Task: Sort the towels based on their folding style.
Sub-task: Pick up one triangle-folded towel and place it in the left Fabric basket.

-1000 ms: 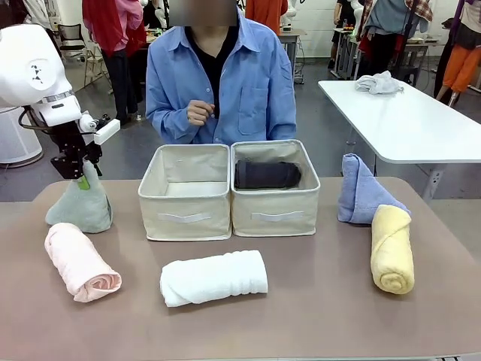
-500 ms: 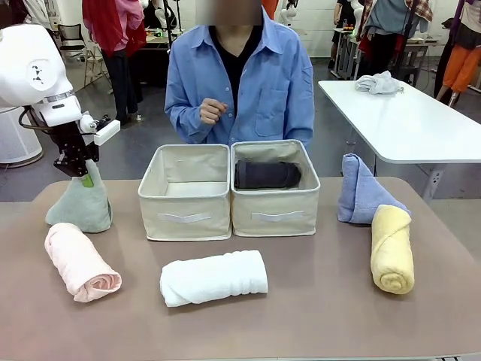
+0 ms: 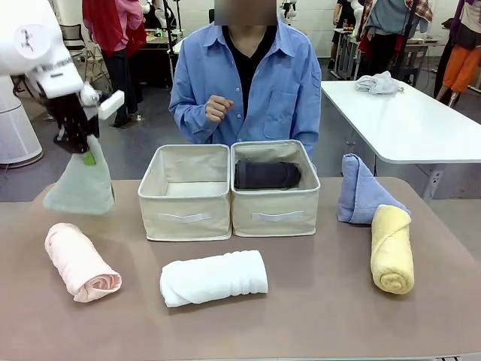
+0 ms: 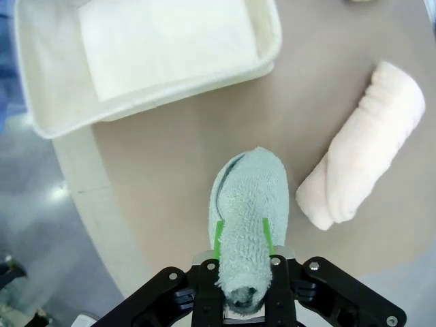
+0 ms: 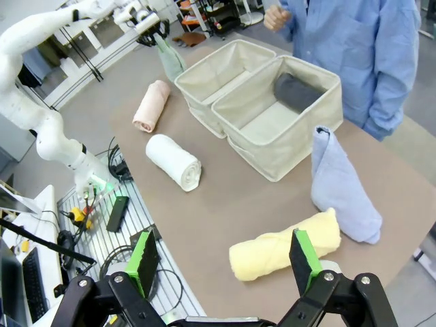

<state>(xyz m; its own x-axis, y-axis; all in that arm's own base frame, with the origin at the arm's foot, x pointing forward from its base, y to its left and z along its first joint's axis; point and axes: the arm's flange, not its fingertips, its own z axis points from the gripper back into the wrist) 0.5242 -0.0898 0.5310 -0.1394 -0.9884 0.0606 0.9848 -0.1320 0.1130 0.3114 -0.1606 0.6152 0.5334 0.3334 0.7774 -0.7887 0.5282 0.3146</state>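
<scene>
My left gripper (image 3: pixel 86 156) is shut on the tip of the pale green cone towel (image 3: pixel 80 186), which hangs just above the table's far left. In the left wrist view the green pads pinch that cone (image 4: pixel 251 204); a pink roll (image 4: pixel 364 170) lies beside it. A pink roll (image 3: pixel 81 262) and a white roll (image 3: pixel 214 277) lie at the front. A dark grey roll (image 3: pixel 267 174) sits in the right bin (image 3: pixel 274 214). A light blue cone (image 3: pixel 362 192) and a yellow roll (image 3: pixel 392 248) are at the right. My right gripper (image 5: pixel 223 262) hovers open, high and off to the side, tilted towards the yellow roll (image 5: pixel 286 246).
The left bin (image 3: pixel 186 218) holds nothing. A person in a blue shirt stands behind the bins with one hand (image 3: pixel 218 109) raised to the chest. A white table (image 3: pixel 421 128) at the back right carries a white cloth bundle (image 3: pixel 378 83).
My left gripper has risen and lifted the pale green cone off the table. The person has shifted slightly to the right.
</scene>
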